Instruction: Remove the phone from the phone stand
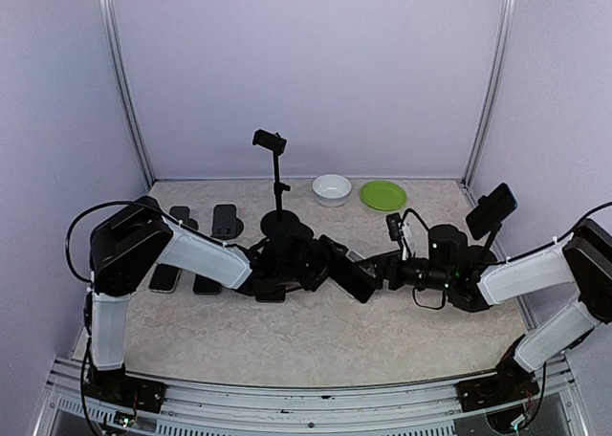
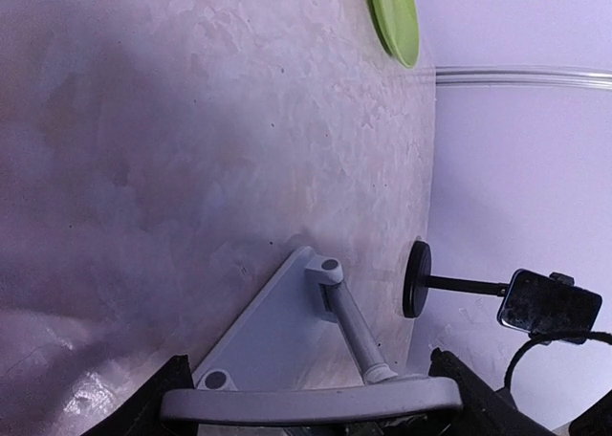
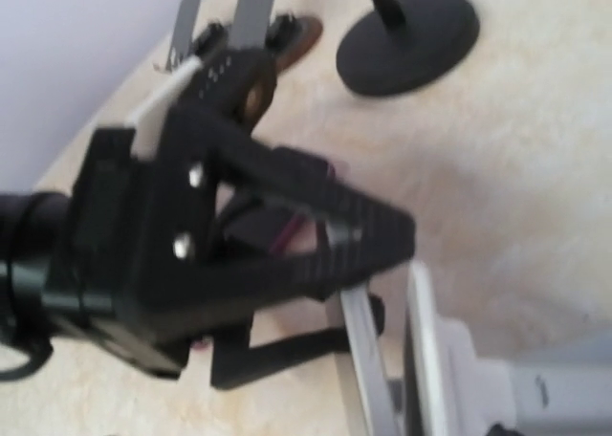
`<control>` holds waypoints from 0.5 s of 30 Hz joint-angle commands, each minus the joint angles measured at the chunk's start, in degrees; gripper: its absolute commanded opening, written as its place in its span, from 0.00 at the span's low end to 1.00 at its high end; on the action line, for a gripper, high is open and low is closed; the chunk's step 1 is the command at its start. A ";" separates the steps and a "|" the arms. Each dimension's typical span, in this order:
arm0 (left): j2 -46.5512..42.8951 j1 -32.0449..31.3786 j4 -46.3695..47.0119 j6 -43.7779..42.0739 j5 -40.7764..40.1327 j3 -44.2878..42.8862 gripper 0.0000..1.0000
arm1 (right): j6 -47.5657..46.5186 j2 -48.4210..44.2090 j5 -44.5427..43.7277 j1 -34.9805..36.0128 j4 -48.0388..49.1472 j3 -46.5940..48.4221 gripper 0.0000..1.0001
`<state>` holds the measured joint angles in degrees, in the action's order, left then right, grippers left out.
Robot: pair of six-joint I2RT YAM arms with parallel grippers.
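Observation:
The black phone (image 1: pixel 350 276) hangs tilted at mid-table between the two arms. My left gripper (image 1: pixel 287 275) reaches in from the left. In the left wrist view it (image 2: pixel 311 398) is open around the grey cradle bar of the phone stand (image 2: pixel 287 331), whose triangular base plate and post extend away from the fingers. My right gripper (image 1: pixel 381 268) sits at the phone's right end. The right wrist view is blurred and shows the left gripper's black body (image 3: pixel 239 226) and silver edges (image 3: pixel 421 345), not its own fingers.
A tall black stand (image 1: pixel 277 183) holding a phone rises behind the left gripper. A second black stand with a phone (image 1: pixel 491 209) is at the right. A white bowl (image 1: pixel 332 188) and green plate (image 1: pixel 382 195) sit at the back. Flat phones (image 1: pixel 226 219) lie at the left.

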<state>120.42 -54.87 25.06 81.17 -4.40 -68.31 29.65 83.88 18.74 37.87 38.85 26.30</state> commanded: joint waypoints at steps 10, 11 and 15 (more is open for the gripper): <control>-10.56 -2.09 -2.92 -10.58 -5.30 2.12 0.25 | -0.25 -3.62 -2.95 -2.60 -2.14 0.23 0.80; -11.35 -2.27 -3.50 -11.70 -5.69 2.11 0.24 | -0.10 -3.37 -2.99 -2.66 -2.31 0.35 0.79; -14.89 -2.68 -5.37 -14.23 -6.49 2.95 0.22 | -0.58 -1.27 -2.14 -2.71 -3.78 1.68 0.76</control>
<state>111.26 -56.80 19.57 71.24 -8.62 -65.76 29.63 80.86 16.43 35.59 36.71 26.33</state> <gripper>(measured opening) 0.761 0.773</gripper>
